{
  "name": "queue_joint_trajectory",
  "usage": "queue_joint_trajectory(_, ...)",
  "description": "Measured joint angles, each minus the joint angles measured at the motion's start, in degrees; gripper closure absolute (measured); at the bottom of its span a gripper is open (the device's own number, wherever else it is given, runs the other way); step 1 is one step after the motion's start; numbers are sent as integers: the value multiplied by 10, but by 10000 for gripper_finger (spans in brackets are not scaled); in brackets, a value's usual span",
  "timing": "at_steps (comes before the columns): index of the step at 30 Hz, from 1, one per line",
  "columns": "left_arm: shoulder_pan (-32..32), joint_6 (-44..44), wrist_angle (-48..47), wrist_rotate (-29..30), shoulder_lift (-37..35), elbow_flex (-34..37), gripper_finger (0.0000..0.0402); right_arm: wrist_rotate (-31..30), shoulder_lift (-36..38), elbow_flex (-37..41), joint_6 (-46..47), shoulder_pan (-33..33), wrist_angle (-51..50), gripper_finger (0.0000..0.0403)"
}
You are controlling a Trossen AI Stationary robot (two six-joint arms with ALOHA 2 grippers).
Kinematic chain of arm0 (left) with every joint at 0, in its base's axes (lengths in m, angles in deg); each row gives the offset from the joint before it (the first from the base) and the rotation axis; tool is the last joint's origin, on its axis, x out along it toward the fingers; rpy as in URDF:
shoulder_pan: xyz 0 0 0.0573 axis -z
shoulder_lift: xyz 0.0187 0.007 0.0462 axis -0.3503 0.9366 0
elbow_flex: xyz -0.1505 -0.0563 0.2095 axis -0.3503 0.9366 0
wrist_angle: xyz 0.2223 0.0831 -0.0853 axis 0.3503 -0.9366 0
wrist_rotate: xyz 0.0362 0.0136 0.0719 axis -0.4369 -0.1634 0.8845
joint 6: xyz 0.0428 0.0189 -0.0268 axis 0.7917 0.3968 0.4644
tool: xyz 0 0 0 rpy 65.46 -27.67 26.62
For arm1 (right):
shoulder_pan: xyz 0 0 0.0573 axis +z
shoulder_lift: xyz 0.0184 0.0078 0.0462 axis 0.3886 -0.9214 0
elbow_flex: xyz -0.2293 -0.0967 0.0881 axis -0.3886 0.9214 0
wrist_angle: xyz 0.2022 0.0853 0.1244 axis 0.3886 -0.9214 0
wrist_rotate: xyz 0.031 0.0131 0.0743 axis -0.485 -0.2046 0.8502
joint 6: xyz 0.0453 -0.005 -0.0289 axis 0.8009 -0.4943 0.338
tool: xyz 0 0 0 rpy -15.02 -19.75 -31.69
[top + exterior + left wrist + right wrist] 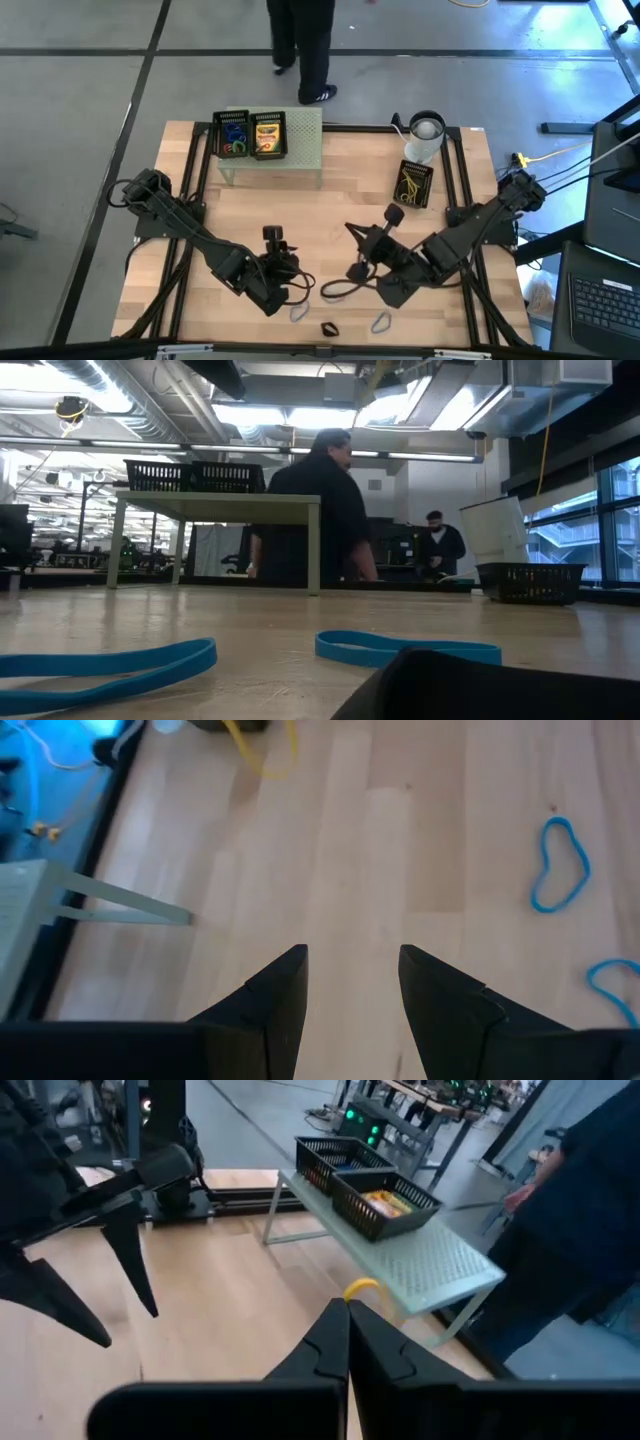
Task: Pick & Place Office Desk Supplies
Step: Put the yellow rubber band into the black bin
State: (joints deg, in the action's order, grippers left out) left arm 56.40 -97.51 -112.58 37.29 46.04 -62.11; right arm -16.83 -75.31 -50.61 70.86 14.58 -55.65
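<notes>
Both arms low over the wooden table (pixel 330 190), neither gripper holding anything.

Left gripper (pixel 352 982): tapered dark fingers parted over bare pale planks, nothing between them. Right gripper (pixel 347 1342): fingers pressed flat together, empty. Thin blue loops (pixel 558 865) lie flat on the near table; a crayon box and coloured rubber bands sit in black mesh baskets (pixel 250 133) on the perforated pale green stand (pixel 300 150). A person (pixel 320 510) stands behind.

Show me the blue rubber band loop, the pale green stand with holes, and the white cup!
Blue rubber band loop (pixel 558 865): left wrist view, on its curved strip.
Pale green perforated stand (pixel 440 1265): right wrist view, on its bare top.
White cup with black rim (pixel 424 140): high view, on its side.
</notes>
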Motion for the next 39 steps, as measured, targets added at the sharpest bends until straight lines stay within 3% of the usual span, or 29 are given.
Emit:
queue_joint_trajectory(5, 0, 36, 0, 28, 0, 0, 249, 6, 0, -32, -83, -22, -5, 403)
queue_joint_trajectory(14, -2, 61, 3, 44, 0, 0, 249, 98, 19, -72, -83, -81, -79, 403)
queue_joint_trajectory(20, -5, 65, 5, 46, 0, 0, 249, 146, 50, -72, 0, -121, -193, 403)
queue_joint_trajectory(31, -8, 60, 9, 59, 0, 0, 249, 127, 60, -72, 229, -137, -501, 397)
queue_joint_trajectory(39, -8, 60, 20, 59, 0, 0, 249, 140, 105, -10, 253, -154, -501, 395)
